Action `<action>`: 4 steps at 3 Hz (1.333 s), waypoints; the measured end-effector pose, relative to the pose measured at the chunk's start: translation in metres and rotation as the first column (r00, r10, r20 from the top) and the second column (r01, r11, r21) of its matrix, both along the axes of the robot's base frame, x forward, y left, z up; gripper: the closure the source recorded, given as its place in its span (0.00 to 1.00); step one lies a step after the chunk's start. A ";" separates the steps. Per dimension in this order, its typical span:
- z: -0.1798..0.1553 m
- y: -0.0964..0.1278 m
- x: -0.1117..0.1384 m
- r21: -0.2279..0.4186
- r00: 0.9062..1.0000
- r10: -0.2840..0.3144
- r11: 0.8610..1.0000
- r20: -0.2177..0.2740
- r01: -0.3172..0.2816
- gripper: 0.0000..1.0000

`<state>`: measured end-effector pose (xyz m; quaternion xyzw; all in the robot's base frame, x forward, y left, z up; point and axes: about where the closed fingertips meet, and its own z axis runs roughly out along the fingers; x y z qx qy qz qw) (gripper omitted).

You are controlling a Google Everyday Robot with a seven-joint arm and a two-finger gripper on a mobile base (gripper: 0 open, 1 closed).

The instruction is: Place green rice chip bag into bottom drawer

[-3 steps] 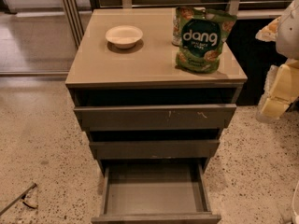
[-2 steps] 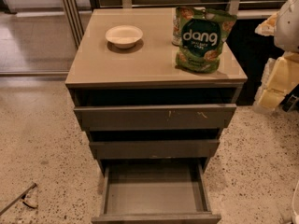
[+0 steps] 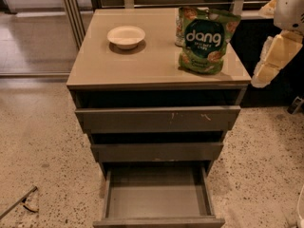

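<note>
Behind the green rice chip bag (image 3: 206,39) on the desk (image 3: 142,65), a can (image 3: 179,28) shows only a sliver at the bag's left side. Right of the bag, the gripper (image 3: 273,61) is cut by the picture's edge. Below the bag, the bottom drawer (image 3: 156,198) has its front clipped by the lower edge.

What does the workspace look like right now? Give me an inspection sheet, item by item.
Surface: tan flat cabinet top, carrying three things.
Job's things: green crinkly rice chip bag standing on the top's right side; grey bottom drawer pulled open, nothing inside.
Clutter: small white round bowl at left rear; drink can behind the bag, mostly hidden.
Gripper: cream-coloured gripper at the right edge, off the cabinet, apart from the bag.
Cables: nothing sure; thin dark rod on the floor, lower left.
Surroundings: speckled stone floor.
</note>
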<state>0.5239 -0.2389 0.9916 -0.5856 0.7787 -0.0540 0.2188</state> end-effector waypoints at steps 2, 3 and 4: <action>0.012 0.002 0.061 0.069 0.996 0.008 0.998 0.092 -0.014 0.00; 0.013 0.016 0.091 0.140 0.989 0.030 0.989 0.143 -0.050 0.00; 0.011 0.029 0.118 0.196 0.983 0.044 0.977 0.178 -0.080 0.00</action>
